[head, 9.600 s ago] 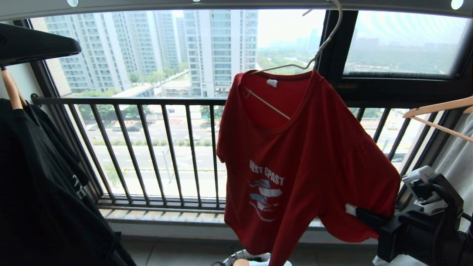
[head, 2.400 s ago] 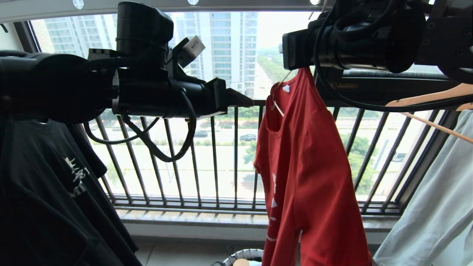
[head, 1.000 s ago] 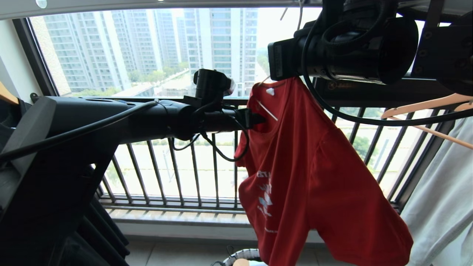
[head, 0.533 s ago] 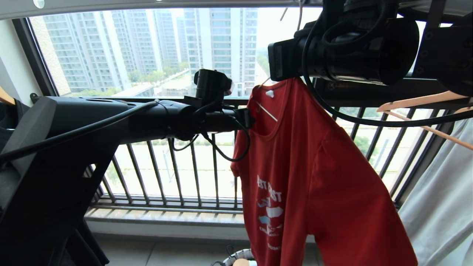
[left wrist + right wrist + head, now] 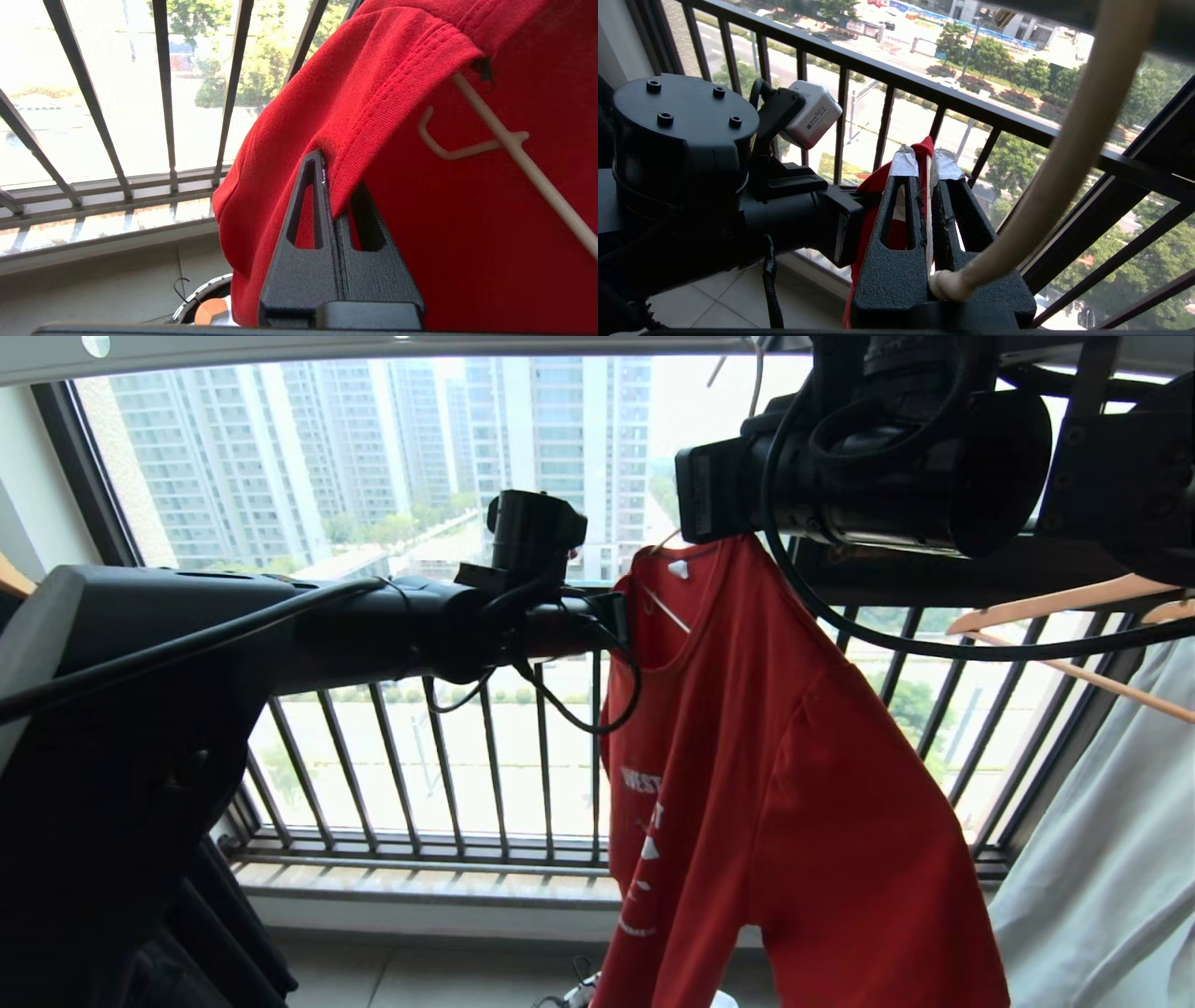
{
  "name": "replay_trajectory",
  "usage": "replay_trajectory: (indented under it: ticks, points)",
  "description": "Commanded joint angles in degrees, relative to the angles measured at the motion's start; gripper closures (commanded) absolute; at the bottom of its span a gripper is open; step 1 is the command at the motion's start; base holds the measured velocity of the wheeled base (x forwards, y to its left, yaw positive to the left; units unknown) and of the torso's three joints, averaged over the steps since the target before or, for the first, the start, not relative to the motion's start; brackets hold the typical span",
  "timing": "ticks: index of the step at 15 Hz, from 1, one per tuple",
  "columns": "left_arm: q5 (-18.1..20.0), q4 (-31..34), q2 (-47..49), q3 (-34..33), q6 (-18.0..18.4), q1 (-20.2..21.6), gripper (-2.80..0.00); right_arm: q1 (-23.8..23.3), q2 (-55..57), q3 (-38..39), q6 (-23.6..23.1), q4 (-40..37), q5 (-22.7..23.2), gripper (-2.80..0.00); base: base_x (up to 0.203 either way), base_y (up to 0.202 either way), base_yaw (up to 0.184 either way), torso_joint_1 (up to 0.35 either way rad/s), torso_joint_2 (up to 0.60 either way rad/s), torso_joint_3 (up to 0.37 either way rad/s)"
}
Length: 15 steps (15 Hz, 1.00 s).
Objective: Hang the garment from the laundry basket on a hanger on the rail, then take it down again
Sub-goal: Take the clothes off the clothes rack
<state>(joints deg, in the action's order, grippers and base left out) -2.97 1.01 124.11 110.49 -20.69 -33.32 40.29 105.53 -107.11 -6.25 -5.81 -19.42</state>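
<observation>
While the red T-shirt (image 5: 794,775) hangs on the wire hanger (image 5: 514,144), the left gripper (image 5: 334,186) pinches its collar and the right gripper (image 5: 927,172) pinches the hanger. Taking it down is in hand, I think; next the collar must slide off the hanger's end.

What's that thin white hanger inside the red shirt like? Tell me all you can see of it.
The hanger is thin, off-white and looks like coated wire. One sloping arm with a small curled notch hook shows through the neck opening of the red T-shirt, whose collar drapes over it. Its neck rises toward the pale rail; the hook on top is mostly hidden. The right gripper is shut on it near the neck, cloth pinched in too. The left gripper clamps only the collar beside it.
</observation>
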Motion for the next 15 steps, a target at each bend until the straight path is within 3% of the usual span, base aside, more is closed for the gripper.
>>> replay_trajectory:
  ticks: [1,5,8,12,15]
  points:
    - [-0.2,0.0,-5.1,-1.0,-1.1,-1.9,0.0,0.0,0.2,0.8,0.0,-0.2,-0.1,0.0,0.0,0.0,0.0,0.0,0.0,0.0]
    - [-0.3,-0.1,-13.0,-3.6,-3.2,-8.0,0.0,0.1,0.4,0.9,-0.1,-0.2,-0.1,0.0,0.0,0.0,0.0,0.0,0.0,0.0]
    - [-0.6,-1.9,-18.2,-9.3,-3.5,-10.9,0.0,0.1,0.4,0.9,-0.1,0.1,0.2,0.0,0.0,0.0,0.0,0.0,0.0,0.0]
    - [-0.3,-10.0,-22.0,-18.4,-3.2,-11.4,0.0,0.1,0.5,0.9,-0.1,0.1,0.3,0.0,0.0,0.0,0.0,0.0,0.0,0.0]
    - [-0.3,-10.5,-24.3,-21.3,-3.0,-11.2,0.0,0.1,0.4,0.9,-0.1,0.1,0.3,0.0,0.0,0.0,0.0,0.0,0.0,0.0]
